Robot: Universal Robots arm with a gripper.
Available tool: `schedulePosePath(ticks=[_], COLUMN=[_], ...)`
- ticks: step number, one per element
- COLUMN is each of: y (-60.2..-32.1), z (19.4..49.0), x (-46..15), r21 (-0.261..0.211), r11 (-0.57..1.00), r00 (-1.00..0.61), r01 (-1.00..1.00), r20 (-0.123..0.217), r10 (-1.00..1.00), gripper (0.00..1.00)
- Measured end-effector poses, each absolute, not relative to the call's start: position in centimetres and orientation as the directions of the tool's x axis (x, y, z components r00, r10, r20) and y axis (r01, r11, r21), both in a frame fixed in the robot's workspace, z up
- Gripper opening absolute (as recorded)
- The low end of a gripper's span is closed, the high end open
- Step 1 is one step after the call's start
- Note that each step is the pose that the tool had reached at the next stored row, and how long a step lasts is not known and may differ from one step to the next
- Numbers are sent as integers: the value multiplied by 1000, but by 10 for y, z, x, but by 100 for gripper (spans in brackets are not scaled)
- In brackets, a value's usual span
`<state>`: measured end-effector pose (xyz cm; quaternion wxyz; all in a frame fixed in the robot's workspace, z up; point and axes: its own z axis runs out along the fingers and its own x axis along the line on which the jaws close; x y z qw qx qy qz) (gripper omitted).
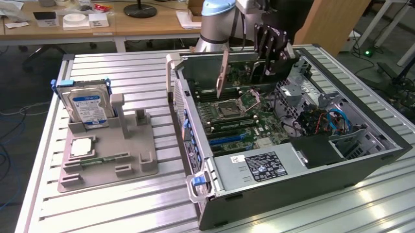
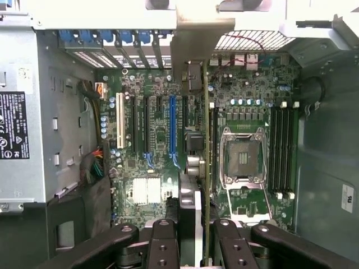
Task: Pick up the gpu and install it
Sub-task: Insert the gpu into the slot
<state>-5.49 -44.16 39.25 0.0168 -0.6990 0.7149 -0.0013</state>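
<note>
On the slatted metal table in the exterior view, an open computer case lies on its side with the motherboard facing up. The arm brings its gripper down into the far end of the case. The gpu is held upright on edge above the board, brownish metal bracket visible, just to the exterior view's left of the gripper and near the CPU socket. Its lower edge does not touch the board. The power supply occupies the near end of the case. To the exterior view's left, well apart from the case, a grey fixture holds a blue-labelled hard drive upright. In the wrist view, the gripper looks straight down on the motherboard. Its two black fingers are drawn in narrow and clamp the gpu, seen edge-on as a thin line between them. The card's metal bracket is still held above the case's rear slot openings. The card lies between the blue expansion slot and the CPU socket, parallel to both. Memory slots run on the socket's other side.
</note>
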Motion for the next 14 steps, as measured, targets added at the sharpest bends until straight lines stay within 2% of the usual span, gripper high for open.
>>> schedulePosePath(ticks=[14], y=[-442], z=[379], x=[-56], r21=[-15], r11=[22], r00=[-22], r01=[-1000], r20=[-21], r10=[-1000], gripper=[29])
